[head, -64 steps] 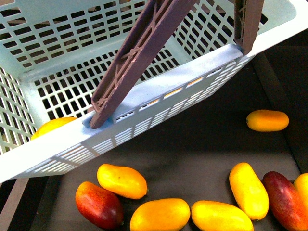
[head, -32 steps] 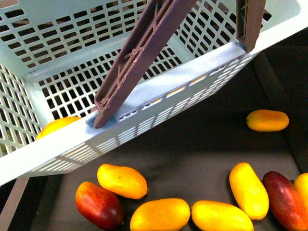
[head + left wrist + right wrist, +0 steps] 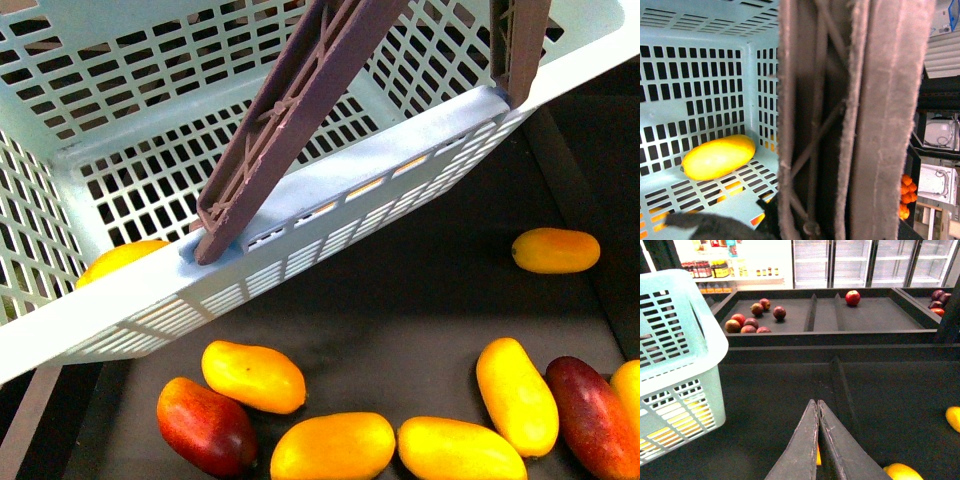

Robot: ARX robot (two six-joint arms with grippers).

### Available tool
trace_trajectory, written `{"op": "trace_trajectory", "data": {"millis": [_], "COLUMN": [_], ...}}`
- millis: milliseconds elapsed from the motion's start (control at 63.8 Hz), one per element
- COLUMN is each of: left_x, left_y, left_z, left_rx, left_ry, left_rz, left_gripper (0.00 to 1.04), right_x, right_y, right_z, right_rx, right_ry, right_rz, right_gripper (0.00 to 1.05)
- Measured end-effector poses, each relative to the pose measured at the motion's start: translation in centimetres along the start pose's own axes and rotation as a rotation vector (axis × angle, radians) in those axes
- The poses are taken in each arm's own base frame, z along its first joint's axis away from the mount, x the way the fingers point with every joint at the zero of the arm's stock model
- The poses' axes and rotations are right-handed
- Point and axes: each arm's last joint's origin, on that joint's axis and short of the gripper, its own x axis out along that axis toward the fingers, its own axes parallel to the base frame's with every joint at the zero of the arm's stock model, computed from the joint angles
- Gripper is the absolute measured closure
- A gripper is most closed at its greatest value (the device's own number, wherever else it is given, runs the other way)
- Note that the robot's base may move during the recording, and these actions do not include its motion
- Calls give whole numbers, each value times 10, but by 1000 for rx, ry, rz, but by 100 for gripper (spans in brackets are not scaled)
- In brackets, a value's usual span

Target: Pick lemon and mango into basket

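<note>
resting shut and empty: right hand [image 3: 817, 407] | left hand: state unclear, close against basket [image 3: 715, 65] handle [image 3: 860, 120]

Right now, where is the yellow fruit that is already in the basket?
The yellow fruit lies on the slotted floor in a corner of the basket, at the front view's left, just behind the near rim.

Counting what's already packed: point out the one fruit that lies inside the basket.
It is the yellow mango on the basket floor, tucked into a corner. Every other mango lies outside on the dark shelf.
</note>
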Motion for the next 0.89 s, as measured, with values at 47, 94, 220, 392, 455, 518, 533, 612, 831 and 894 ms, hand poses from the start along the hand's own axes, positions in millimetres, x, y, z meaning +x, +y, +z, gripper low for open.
{"op": "trace_trajectory", "data": {"millis": [47, 94, 220, 392, 455, 518, 533, 612, 831, 894], "left_x": [0, 0, 0, 0, 0, 0, 0, 0, 0, 0], "left_y": [0, 0, 0, 0, 0, 0, 0, 0, 0, 0], "left_z": [0, 0, 0, 0, 0, 0, 0, 0, 0, 0], "left_rx": [0, 0, 0, -1, 1, 0, -1, -2, 0, 0], "left_ry": [0, 0, -1, -1, 0, 2, 2, 2, 1, 0], "left_rz": [0, 0, 0, 0, 0, 0, 0, 0, 0, 1], "left_gripper": [91, 91, 91, 91, 91, 91, 91, 91, 91, 91], "right_x": [-1, -2, -6, -15, -15, -15, -15, -15, -15, -15], "right_y": [0, 0, 0, 0, 0, 0, 0, 0, 0, 0], "right_z": [0, 0, -2, -3, -3, -3, -3, -3, -3, -3], "right_rx": [0, 0, 0, 0, 0, -1, -2, -2, -2, -2], "right_ry": [0, 0, 13, 6, 8, 7, 6, 6, 6, 5], "right_rz": [0, 0, -1, 0, 0, 0, 0, 0, 0, 0], "right_gripper": [103, 103, 103, 103, 103, 102, 100, 87, 52, 40]}}
